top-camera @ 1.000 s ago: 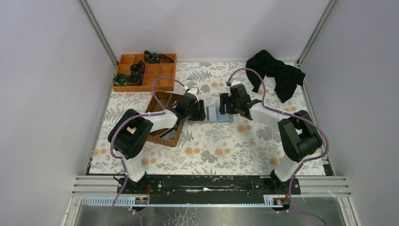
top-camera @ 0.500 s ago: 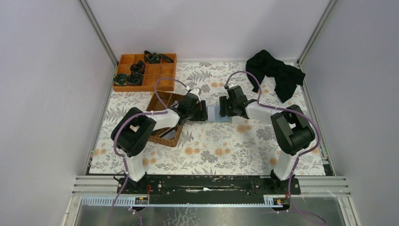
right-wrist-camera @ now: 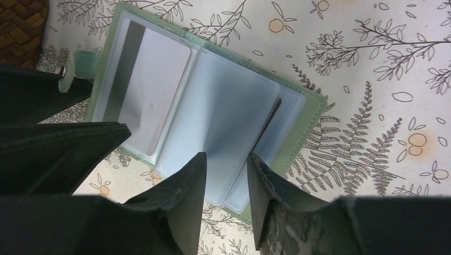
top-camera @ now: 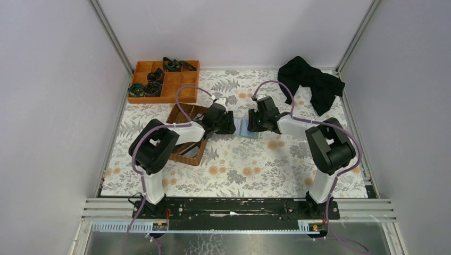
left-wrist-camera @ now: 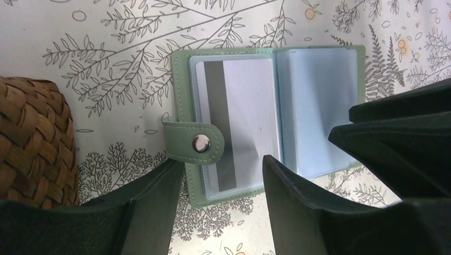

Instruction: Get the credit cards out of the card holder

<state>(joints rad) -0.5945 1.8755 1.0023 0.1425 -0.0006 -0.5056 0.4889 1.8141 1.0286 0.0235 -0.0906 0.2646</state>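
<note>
My left pincer [left-wrist-camera: 222,167] stands wide over the holder [left-wrist-camera: 181,95] at its tab. My right pincer [right-wrist-camera: 227,159], narrow, straddles its clear sleeves [right-wrist-camera: 223,117]. The holder lies open beside the basket [left-wrist-camera: 32,138], with a grey card [left-wrist-camera: 250,106] in the page nearer it.

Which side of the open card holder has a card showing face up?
The card holder's half with the snap strap: a whitish card with a grey stripe lies in its sleeve. The top sleeve on the other half looks empty.

Bright, even light; the left gripper [left-wrist-camera: 223,164] looms dark and slightly blurred
</note>
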